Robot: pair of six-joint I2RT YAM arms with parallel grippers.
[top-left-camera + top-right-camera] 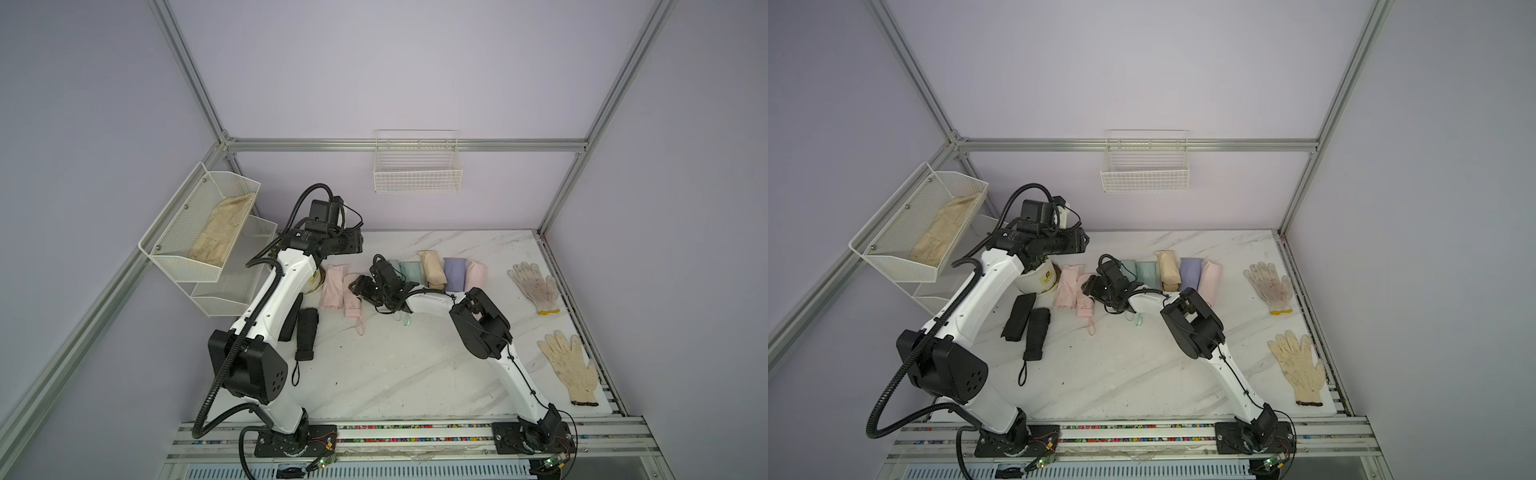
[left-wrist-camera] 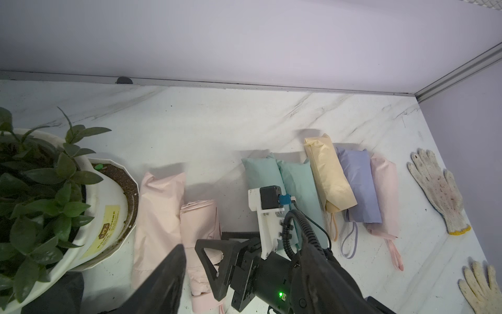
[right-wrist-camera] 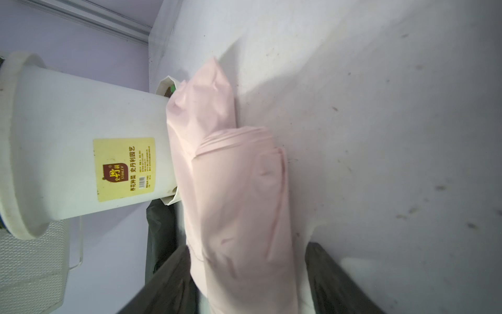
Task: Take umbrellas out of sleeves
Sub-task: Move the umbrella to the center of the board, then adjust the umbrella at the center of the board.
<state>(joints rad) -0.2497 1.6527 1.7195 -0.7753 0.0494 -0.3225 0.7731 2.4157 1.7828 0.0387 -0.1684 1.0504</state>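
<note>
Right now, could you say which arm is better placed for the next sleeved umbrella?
Probably right: the right gripper is closer to the mint sleeved umbrellas; the left gripper hangs by the plant pot.

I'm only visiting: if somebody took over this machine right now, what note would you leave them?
Left gripper: open, holding nothing.
Right gripper: open, jaws either side of the bare pink umbrella lying on the table.
Done: black umbrella out beside black sleeve; pink beside pink sleeve.
Left: five still in sleeves: two mint, yellow, lavender, another pink.
</note>
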